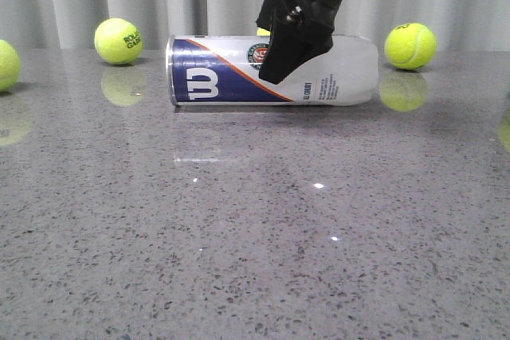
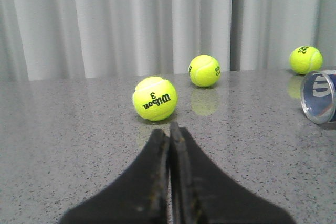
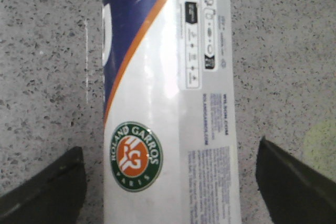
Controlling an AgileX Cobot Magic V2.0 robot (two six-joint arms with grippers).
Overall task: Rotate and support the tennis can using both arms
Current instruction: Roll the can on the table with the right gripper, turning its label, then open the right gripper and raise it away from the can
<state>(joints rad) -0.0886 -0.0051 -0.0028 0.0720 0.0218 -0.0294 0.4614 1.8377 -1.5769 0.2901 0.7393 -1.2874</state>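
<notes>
The tennis can (image 1: 223, 69) lies on its side on the grey table, silver rim to the left, Wilson label facing forward. My right gripper (image 1: 276, 76) comes down from above over the can's middle. In the right wrist view it (image 3: 170, 148) is open, one finger (image 3: 47, 187) on each side of the can (image 3: 168, 77), with table showing in both gaps. The round emblem (image 3: 134, 156) faces the camera. My left gripper (image 2: 169, 129) is shut on nothing, low over the table, away from the can's rim end (image 2: 319, 96). It is out of the front view.
Yellow-green tennis balls lie round the can: one back left (image 1: 118, 41), one back right (image 1: 410, 45), one at the left edge (image 1: 4, 65). A ball (image 2: 155, 98) sits just ahead of the left fingertips, with two more (image 2: 204, 70) (image 2: 306, 60) farther off. Grey curtain behind.
</notes>
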